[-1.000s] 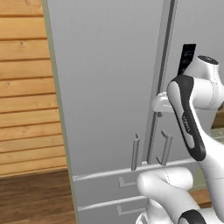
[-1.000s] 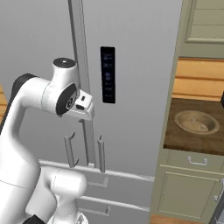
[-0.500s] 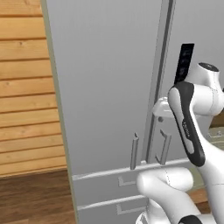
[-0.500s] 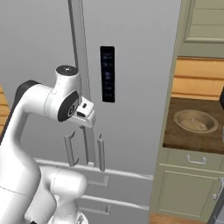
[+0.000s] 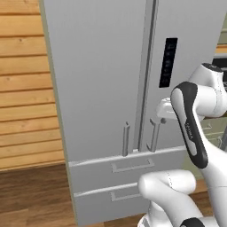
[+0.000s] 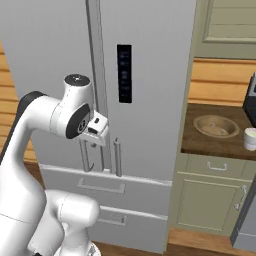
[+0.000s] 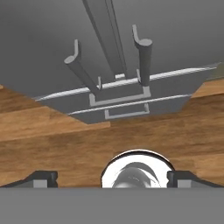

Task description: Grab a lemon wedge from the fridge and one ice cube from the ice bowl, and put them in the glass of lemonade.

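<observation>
The grey two-door fridge (image 5: 102, 80) stands with both doors shut, so the lemon wedge is hidden. Its two vertical bar handles (image 7: 142, 54) hang side by side above the lower drawers (image 7: 120, 98). My gripper (image 6: 93, 141) hovers just in front of the door seam, at the top of the handles, and points down. Its fingertips (image 7: 41, 178) stand wide apart in the hand view, open with nothing between them. To the right, the tan ice bowl (image 6: 216, 126) sits on a dark counter (image 6: 200, 145), with the whitish glass of lemonade (image 6: 250, 138) beside it.
A black dispenser panel (image 6: 124, 73) is set in the right door. Pale green cabinets (image 6: 210, 200) stand under the counter. A dark appliance (image 6: 250, 100) sits at the counter's far right. A wood-plank wall (image 5: 22, 88) runs left of the fridge, above the wooden floor (image 7: 65, 131).
The base has moved and brought the hand nearer the tops of the door handles. The gripper has stayed open and the fridge doors remain shut.
</observation>
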